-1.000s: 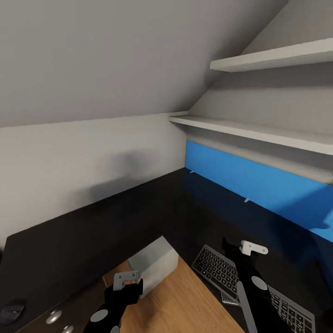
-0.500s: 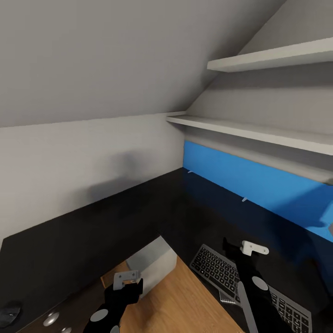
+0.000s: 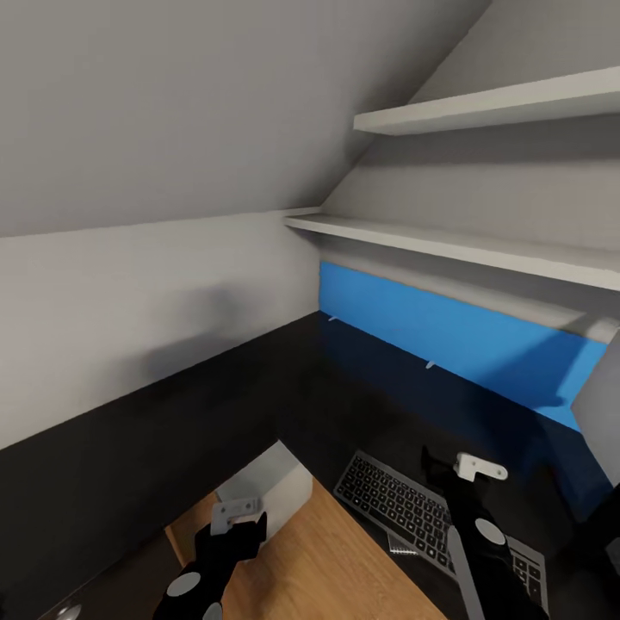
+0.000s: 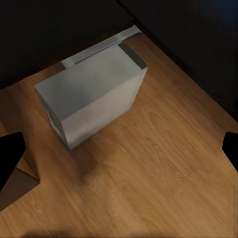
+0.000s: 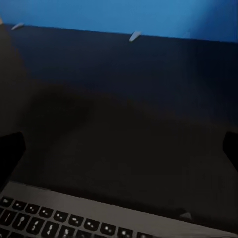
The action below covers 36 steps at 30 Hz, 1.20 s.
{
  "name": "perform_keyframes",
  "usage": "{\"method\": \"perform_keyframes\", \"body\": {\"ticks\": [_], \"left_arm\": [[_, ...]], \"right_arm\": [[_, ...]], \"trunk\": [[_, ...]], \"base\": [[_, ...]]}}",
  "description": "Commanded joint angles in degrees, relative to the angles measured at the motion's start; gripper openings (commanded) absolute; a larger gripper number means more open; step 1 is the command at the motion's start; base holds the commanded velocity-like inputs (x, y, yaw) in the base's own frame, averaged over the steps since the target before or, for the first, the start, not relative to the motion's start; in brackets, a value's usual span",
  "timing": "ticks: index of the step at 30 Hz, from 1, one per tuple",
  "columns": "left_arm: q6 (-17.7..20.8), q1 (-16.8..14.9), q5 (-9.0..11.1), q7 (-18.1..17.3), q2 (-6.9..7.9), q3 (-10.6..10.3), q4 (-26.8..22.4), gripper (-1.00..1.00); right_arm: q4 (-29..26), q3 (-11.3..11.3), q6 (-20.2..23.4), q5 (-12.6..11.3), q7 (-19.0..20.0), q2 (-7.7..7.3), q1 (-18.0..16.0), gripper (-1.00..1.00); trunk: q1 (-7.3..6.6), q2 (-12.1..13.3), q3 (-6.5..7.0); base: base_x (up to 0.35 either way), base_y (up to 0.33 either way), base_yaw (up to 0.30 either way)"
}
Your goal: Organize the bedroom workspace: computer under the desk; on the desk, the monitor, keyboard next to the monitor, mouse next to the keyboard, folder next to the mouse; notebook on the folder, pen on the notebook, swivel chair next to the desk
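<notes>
The black L-shaped desk [image 3: 172, 430] with its bright blue back panel [image 3: 448, 331] fills the corner of the bedroom under the sloped ceiling. The keyboard [image 3: 405, 504], dark keys in a silvery frame, lies on the desk's right wing and also shows as the keyboard [image 5: 74, 215] in the right wrist view. My right gripper [image 3: 456, 463] hovers open just above it, nothing between its fingers [image 5: 10, 153]. The grey-white computer [image 3: 271, 491] stands on the plank floor, partly under the desktop. My left gripper [image 3: 237, 517] hangs open above the computer [image 4: 89, 99].
Two white shelves [image 3: 465, 250] run along the right wall above the blue panel. A grey flat panel [image 3: 598, 409] juts in at the right edge. The wooden floor [image 3: 344, 568] lies between the desk's two wings. A silver drawer knob [image 3: 65, 613] shows at the bottom left.
The whole picture has slid left, so the camera has turned right. The mouse and most drawer knobs left the frame; a grey panel entered at the right. Both arms keep their pose.
</notes>
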Motion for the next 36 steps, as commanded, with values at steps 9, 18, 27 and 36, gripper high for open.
{"method": "perform_keyframes", "body": {"ticks": [9,18,27,36], "left_arm": [[0.0,0.0,0.5,0.6,-0.02,-0.2,-0.1,1.00],[0.1,0.0,0.5,0.7,-0.02,-2.0,0.2,1.00],[0.1,-0.1,0.4,0.7,-0.02,-2.5,0.3,1.00],[0.0,0.0,0.4,0.7,-0.02,-2.5,0.3,1.00]], "right_arm": [[17.3,-1.1,-5.9,-2.7,-0.2,-7.14,-5.2,1.00],[25.9,-2.3,-7.1,-9.9,0.0,-12.92,-9.7,1.00],[31.8,-2.6,-8.6,-11.2,-0.1,-14.28,-12.8,1.00],[33.8,-2.8,-8.5,-14.7,-0.3,-15.02,-14.1,1.00]], "trunk": [[1.56,-2.9,-1.35],[3.53,-6.5,-2.97],[5.51,-10.1,-4.59],[7.49,-13.7,-6.20]], "base": [[0.000,0.000,-0.004],[0.000,0.000,0.000],[0.000,0.000,0.000],[0.000,0.000,0.000]]}}
